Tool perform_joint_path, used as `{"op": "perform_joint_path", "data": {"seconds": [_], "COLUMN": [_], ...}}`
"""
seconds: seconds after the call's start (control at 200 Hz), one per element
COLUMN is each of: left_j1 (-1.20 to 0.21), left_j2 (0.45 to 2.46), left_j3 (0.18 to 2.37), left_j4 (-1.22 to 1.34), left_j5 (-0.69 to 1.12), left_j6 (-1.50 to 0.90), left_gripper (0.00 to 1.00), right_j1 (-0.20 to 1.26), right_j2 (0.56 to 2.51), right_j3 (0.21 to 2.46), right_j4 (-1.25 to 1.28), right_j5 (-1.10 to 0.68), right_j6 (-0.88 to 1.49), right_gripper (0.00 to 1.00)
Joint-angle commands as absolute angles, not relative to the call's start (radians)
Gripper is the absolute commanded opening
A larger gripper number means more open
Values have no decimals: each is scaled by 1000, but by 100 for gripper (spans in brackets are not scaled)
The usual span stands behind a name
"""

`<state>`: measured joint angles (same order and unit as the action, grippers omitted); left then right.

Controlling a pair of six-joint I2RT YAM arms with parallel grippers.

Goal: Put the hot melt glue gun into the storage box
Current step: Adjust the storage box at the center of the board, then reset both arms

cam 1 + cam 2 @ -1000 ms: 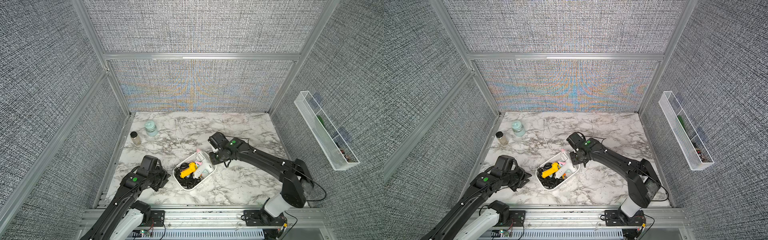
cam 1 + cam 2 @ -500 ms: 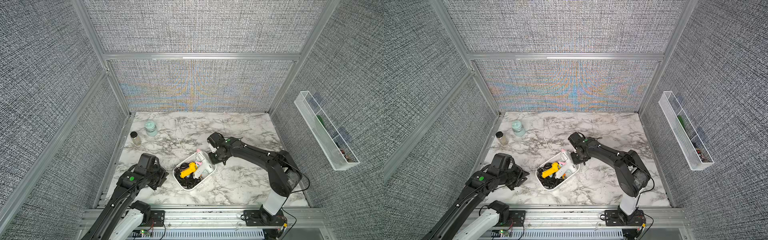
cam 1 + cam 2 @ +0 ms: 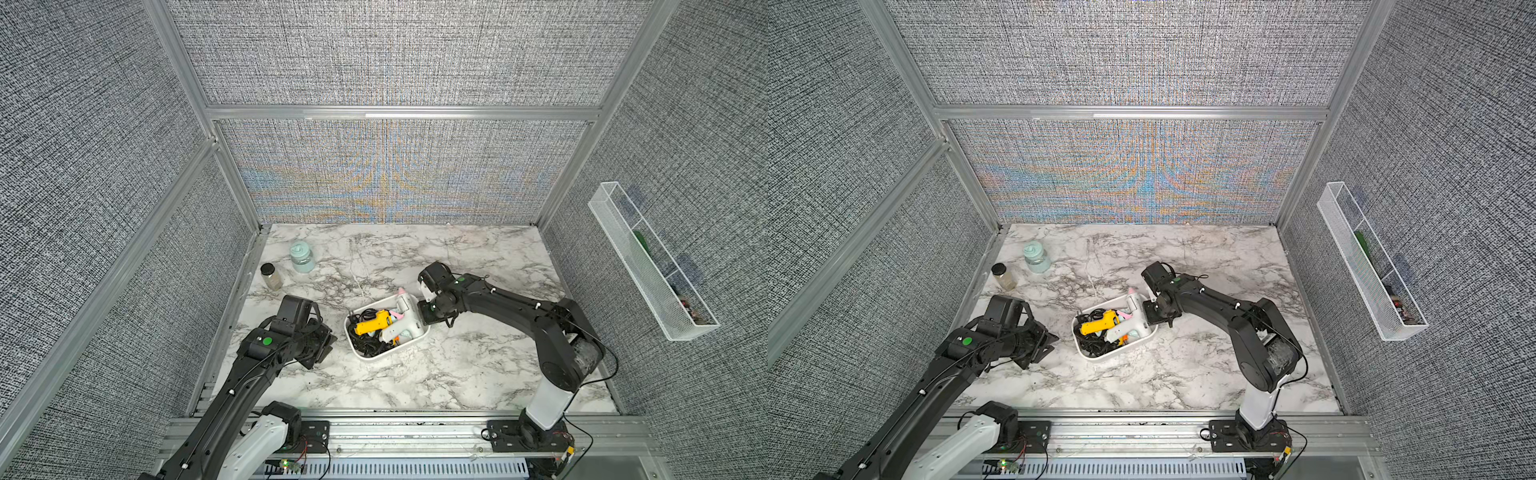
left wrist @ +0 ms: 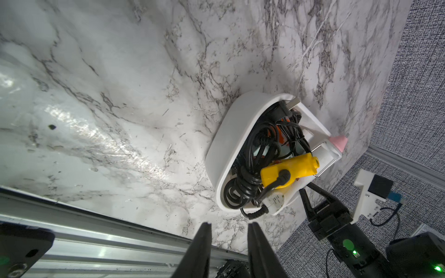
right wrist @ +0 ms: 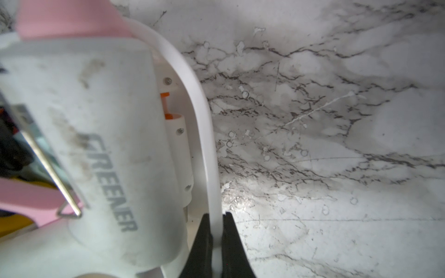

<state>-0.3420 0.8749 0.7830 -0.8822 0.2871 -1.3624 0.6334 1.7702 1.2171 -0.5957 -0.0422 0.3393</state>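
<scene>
Closing just now, your right gripper [image 5: 216, 214] pinches the storage box [image 5: 208, 134] at its 2 o'clock rim, white glue gun [image 5: 96, 108] already inside, while your left gripper [image 4: 230, 224] sits slightly open, empty.

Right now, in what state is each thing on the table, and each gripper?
Right gripper: shut on the storage box rim.
Left gripper: open, empty.
Storage box: upright, nearly full.
White glue gun: lying in the box, pink nozzle over the rim.
Yellow glue gun: lying in the box on black cords.
Teal-lidded jar: upright, closed.
Small jar: upright, black lid on.
</scene>
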Motion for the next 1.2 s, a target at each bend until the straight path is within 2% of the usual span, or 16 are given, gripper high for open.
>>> {"op": "perform_joint_path", "data": {"seconds": [0.0,0.065,0.14,0.19,0.345,0.44,0.506,0.536,0.661,0.801,0.936,1.051,1.191], "left_j1": [-326,-315,-306,-302,-299,-299,-299,-299,-299,-299,-299,-293,-232], "left_j2": [907,927,945,955,994,1009,1001,991,932,919,966,1005,1030], "left_j3": [822,856,907,943,1062,1124,1124,1096,908,743,627,486,346], "left_j4": [-867,-890,-925,-949,-995,-992,-928,-874,-556,-285,-74,223,491], "left_j5": [271,251,213,175,-9,-250,-414,-482,-732,-795,-869,-894,-841], "left_j6": [-1299,-1262,-1212,-1175,-1038,-904,-791,-740,-565,-381,-279,-183,-232], "left_gripper": [32,32,32,33,40,48,50,51,65,77,84,88,90], "right_j1": [629,636,650,661,654,579,498,461,397,288,229,180,141], "right_j2": [1760,1723,1658,1599,1396,1278,1210,1185,1079,1017,1051,1132,1288], "right_j3": [1220,1216,1216,1226,1237,1156,1071,1029,771,527,397,311,269], "right_j4": [-587,-595,-617,-636,-643,-534,-418,-358,-5,331,544,766,989], "right_j5": [30,54,101,132,255,304,318,331,474,475,494,447,391], "right_j6": [391,387,381,378,372,347,337,320,188,101,28,-5,-47], "right_gripper": [4,34,58,66,82,89,91,92,97,99,99,99,99]}}
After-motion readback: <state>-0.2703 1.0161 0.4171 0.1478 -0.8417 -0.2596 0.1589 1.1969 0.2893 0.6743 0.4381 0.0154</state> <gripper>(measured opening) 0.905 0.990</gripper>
